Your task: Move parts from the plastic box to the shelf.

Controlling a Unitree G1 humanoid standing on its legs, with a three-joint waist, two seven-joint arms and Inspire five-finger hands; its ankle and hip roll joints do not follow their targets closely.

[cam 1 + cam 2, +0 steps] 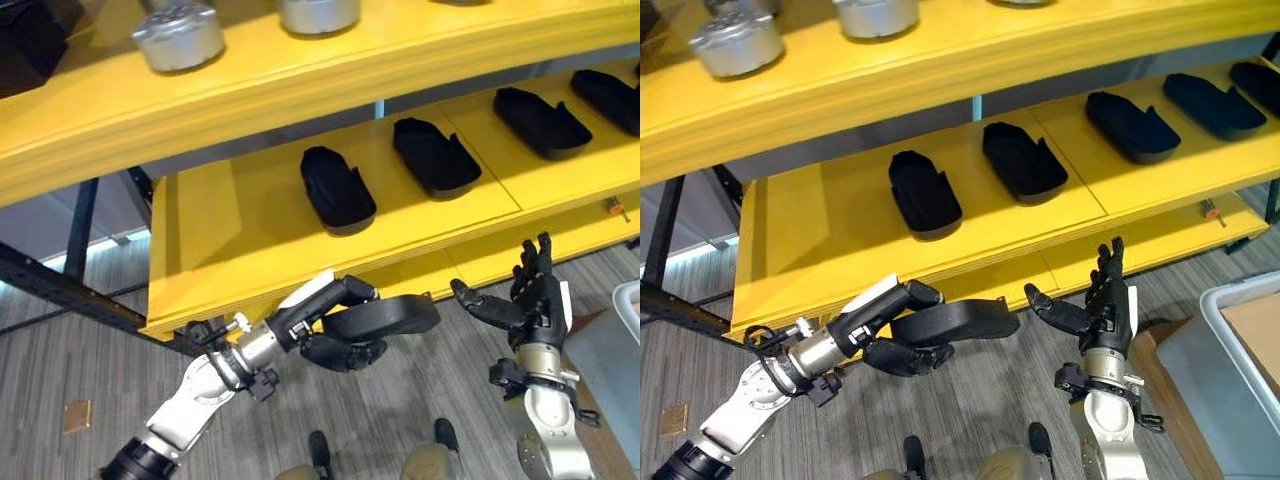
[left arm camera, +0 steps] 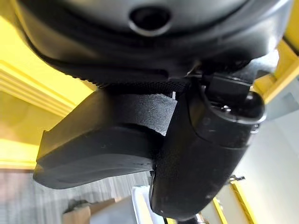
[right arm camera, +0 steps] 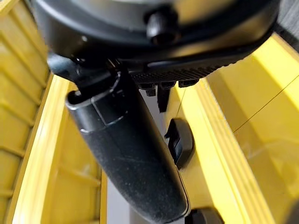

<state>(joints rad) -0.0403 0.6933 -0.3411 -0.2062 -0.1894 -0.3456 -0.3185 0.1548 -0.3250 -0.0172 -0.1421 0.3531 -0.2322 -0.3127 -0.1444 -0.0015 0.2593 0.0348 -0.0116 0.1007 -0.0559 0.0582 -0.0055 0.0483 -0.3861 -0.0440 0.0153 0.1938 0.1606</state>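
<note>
The big yellow shelf (image 1: 250, 240) stands just past both hands. Five black parts (image 1: 337, 187) lie in a row on its lower board, above the hands and well apart from them. Round silver parts (image 1: 180, 37) sit on the top board, higher still. A pale plastic box (image 1: 1250, 350) is beside the right hand, on its outer side. The left hand (image 1: 335, 330) has its fingers and thumb curled around a long black part (image 1: 385, 316), holding it flat just below the shelf's front edge. The right hand (image 1: 530, 300) is next to that part, fingers straight and spread, holding nothing.
</note>
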